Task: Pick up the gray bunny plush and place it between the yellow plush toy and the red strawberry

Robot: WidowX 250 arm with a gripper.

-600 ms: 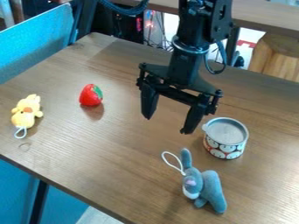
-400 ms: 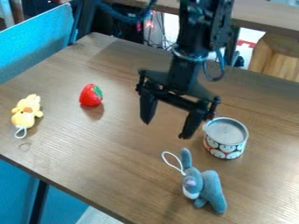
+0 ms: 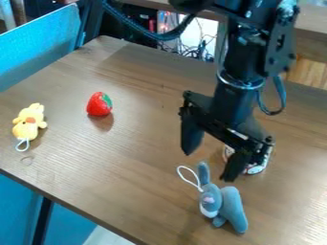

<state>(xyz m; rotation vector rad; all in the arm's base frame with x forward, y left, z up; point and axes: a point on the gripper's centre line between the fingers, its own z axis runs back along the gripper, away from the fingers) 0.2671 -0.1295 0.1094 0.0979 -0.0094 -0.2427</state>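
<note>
Here, we see the end effector over the desk, its fingers spread apart, close by the blue plush toy, which lies toward the lower-right part of the desk's near edge. Behind the end effector, we make out part of a patterned tin. We find a yellow plush toy toward the desk's left edge, and a red strawberry between it and the far edge.
</note>
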